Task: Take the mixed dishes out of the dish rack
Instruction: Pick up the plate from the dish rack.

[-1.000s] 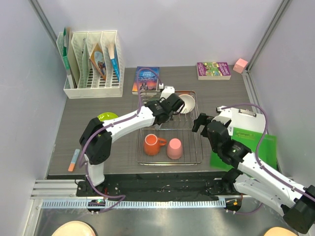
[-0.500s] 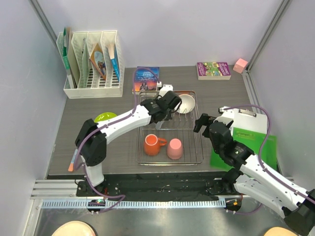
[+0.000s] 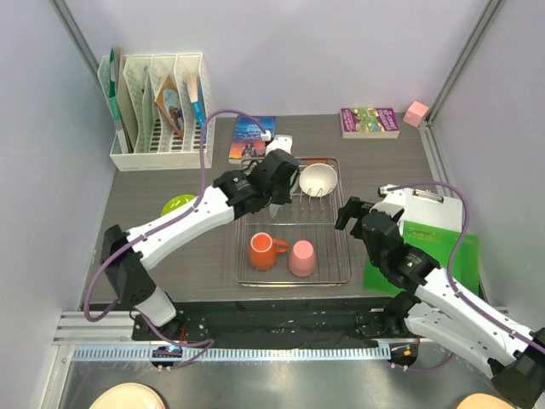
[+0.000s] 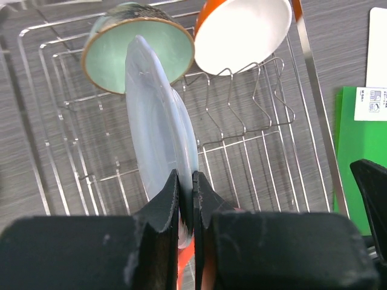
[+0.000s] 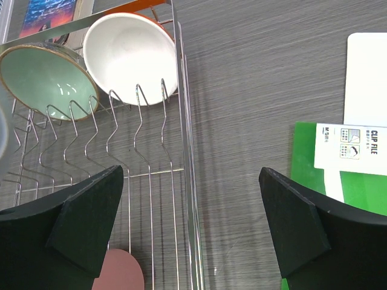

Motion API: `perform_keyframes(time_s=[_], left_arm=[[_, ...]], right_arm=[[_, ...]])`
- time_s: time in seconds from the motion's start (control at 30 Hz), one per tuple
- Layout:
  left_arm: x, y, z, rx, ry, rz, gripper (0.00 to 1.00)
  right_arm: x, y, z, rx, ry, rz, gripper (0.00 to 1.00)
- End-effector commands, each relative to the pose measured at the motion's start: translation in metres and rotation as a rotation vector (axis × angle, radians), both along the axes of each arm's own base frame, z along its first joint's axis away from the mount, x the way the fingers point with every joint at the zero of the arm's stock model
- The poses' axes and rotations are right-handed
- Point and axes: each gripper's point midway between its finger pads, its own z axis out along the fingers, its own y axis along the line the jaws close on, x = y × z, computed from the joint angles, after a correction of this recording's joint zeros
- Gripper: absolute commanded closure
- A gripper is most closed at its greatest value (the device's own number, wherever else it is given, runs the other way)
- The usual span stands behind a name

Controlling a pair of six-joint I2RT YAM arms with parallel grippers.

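Note:
The silver wire dish rack point(image 3: 347, 249) sits mid-table. My left gripper point(image 3: 277, 203) is shut on the rim of a pale, translucent bluish-white plate point(image 4: 158, 127) and holds it on edge over the rack's tines; the jaws pinch it at its lower edge point(image 4: 186, 181). The pale green bowl point(image 4: 136, 54) and the cream-white bowl point(image 3: 318, 179) lean in the tines at the back. The orange mug point(image 3: 266, 250) and the pink cup point(image 3: 301, 257) stand in the front half. The lime-green plate point(image 3: 180, 204) lies on the table to the left. My right gripper point(image 3: 347, 211) is open and empty over the rack's right rim point(image 5: 191, 172).
A white file organizer point(image 3: 157, 111) stands at the back left. Books lie at the back point(image 3: 253, 136) and back right point(image 3: 370, 121), beside a pink block point(image 3: 416, 112). A green folder with a white clipboard point(image 3: 434, 247) lies to the right, and a marker point(image 3: 128, 277) at the front left.
My left arm has risen with the pale plate, its elbow stretching out. The lime-green plate now shows more. The right arm has barely moved.

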Motion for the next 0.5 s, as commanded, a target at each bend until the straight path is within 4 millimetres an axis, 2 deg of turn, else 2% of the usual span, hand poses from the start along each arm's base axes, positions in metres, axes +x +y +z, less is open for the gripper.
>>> perform_keyframes(time_s=[0.0, 0.03, 0.17, 0.2, 0.27, 0.3, 0.4, 0.47], left_arm=[[0.001, 0.029, 0.059, -0.02, -0.141, 0.034, 1.0], [0.002, 0.038, 0.067, 0.003, -0.168, 0.047, 1.0], [0.006, 0.096, 0.106, 0.117, -0.28, 0.206, 1.0], [0.008, 0.121, 0.112, 0.187, -0.311, 0.287, 1.0], [0.009, 0.145, 0.116, 0.281, -0.343, 0.357, 1.0], [0.01, 0.164, 0.118, 0.349, -0.361, 0.422, 1.0], [0.016, 0.195, 0.101, 0.421, -0.308, 0.52, 1.0], [0.018, 0.208, 0.076, 0.485, -0.24, 0.544, 1.0]], right_arm=[[0.004, -0.002, 0.027, 0.041, -0.062, -0.021, 0.0], [0.003, -0.002, 0.027, 0.042, -0.062, -0.021, 0.0], [0.002, -0.003, 0.028, 0.044, -0.066, -0.022, 0.0], [0.002, -0.003, 0.027, 0.044, -0.066, -0.022, 0.0], [0.003, -0.001, 0.026, 0.045, -0.061, -0.019, 0.0], [0.003, 0.0, 0.025, 0.051, -0.06, -0.015, 0.0], [0.003, 0.003, 0.02, 0.06, -0.05, -0.009, 0.0], [0.004, 0.005, 0.019, 0.068, -0.049, -0.005, 0.0]])
